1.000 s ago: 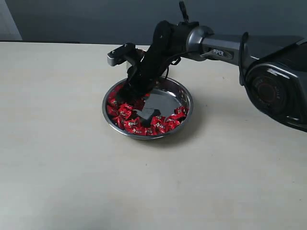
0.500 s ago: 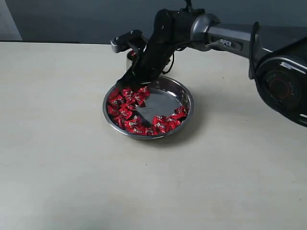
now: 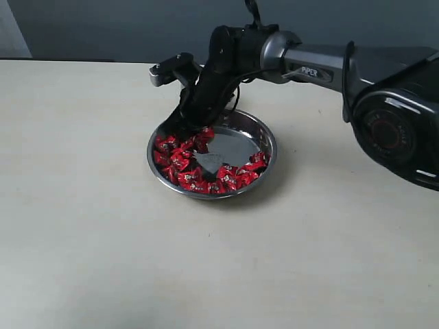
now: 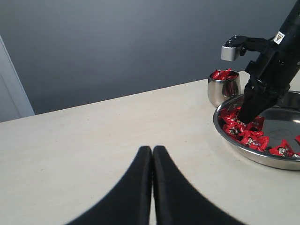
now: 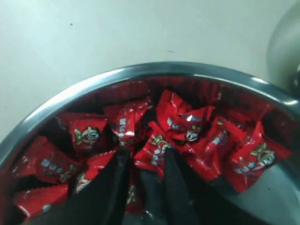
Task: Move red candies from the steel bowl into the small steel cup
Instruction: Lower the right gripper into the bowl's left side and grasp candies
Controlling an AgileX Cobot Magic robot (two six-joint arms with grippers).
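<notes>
Steel bowl [image 5: 140, 70]: under right gripper [image 5: 145, 153] | jaws: narrowly parted, tips down among red candies [image 5: 187, 126], one wrapper between them, likely set to pinch it | small steel cup [image 4: 224, 89]: just past rim beside tool, candies inside | left gripper [image 4: 152, 150]: closed, empty, well apart.

We see the red candies [image 3: 180, 162], in shiny crinkled wrappers, piled in a crescent in the steel bowl [image 3: 269, 140], thickest right under the right gripper [image 5: 144, 155], whose tips reach among them. Away from the gripper the bowl's floor shows bare steel. The small steel cup [image 4: 224, 90] stands upright beside the bowl's rim, near the gripper, heaped with candies.
</notes>
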